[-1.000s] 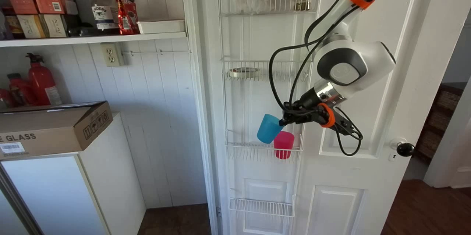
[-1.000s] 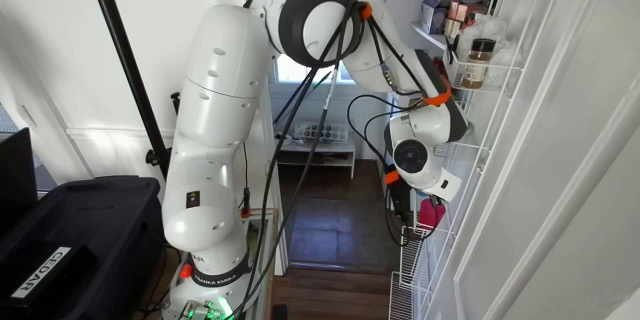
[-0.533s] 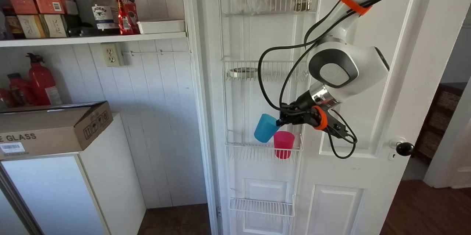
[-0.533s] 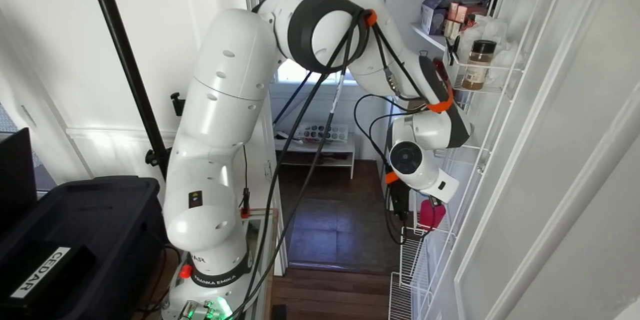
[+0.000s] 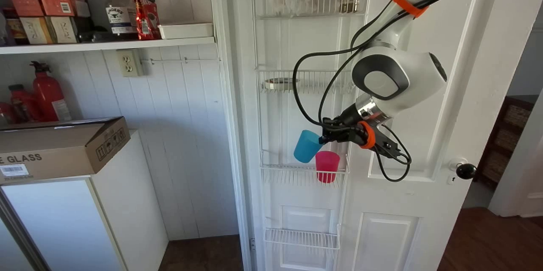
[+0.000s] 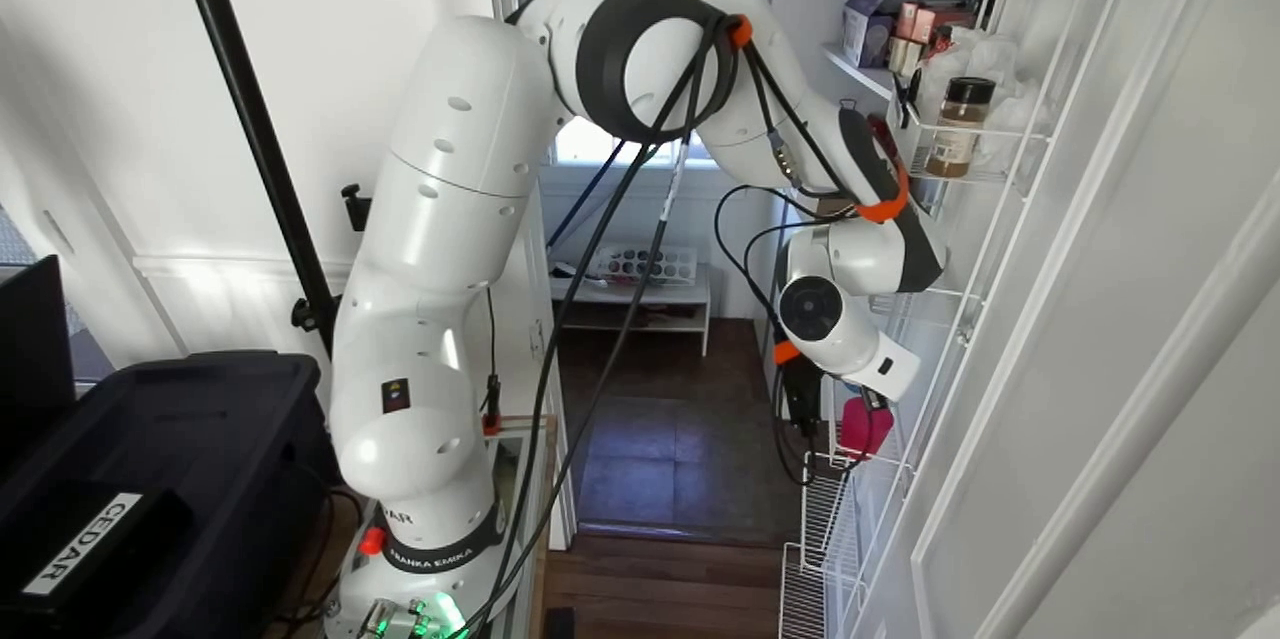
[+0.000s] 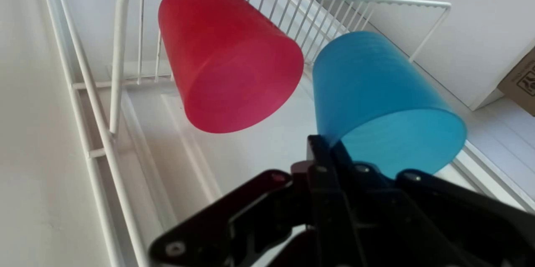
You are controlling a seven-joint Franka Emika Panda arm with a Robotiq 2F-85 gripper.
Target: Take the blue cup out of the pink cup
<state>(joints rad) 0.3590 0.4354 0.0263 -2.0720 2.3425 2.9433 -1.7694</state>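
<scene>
The pink cup [image 5: 327,165] stands upright in the wire shelf on the door. It also shows in an exterior view [image 6: 865,427] and in the wrist view [image 7: 225,58]. The blue cup [image 5: 306,146] is tilted, outside the pink cup, beside it and a little higher. In the wrist view the blue cup [image 7: 376,79] has a gap between it and the pink cup. My gripper [image 5: 322,138] is shut on the blue cup's rim, with one finger inside and one outside. In the wrist view the fingertips [image 7: 332,146] pinch the wall. Most of the blue cup is hidden behind the arm in an exterior view.
The wire shelf's front rail [image 5: 280,167] runs across the lower part of the pink cup. A higher wire shelf holds a round tin [image 5: 280,83]. The top one holds a jar [image 6: 957,129]. Loose black cables [image 5: 297,93] hang around the wrist. The door [image 5: 403,194] stands close behind.
Over the last second, my gripper has moved slightly left in an exterior view, carrying the blue cup with it. In the last half second it has risen very slightly. The pink cup has stayed in place.
</scene>
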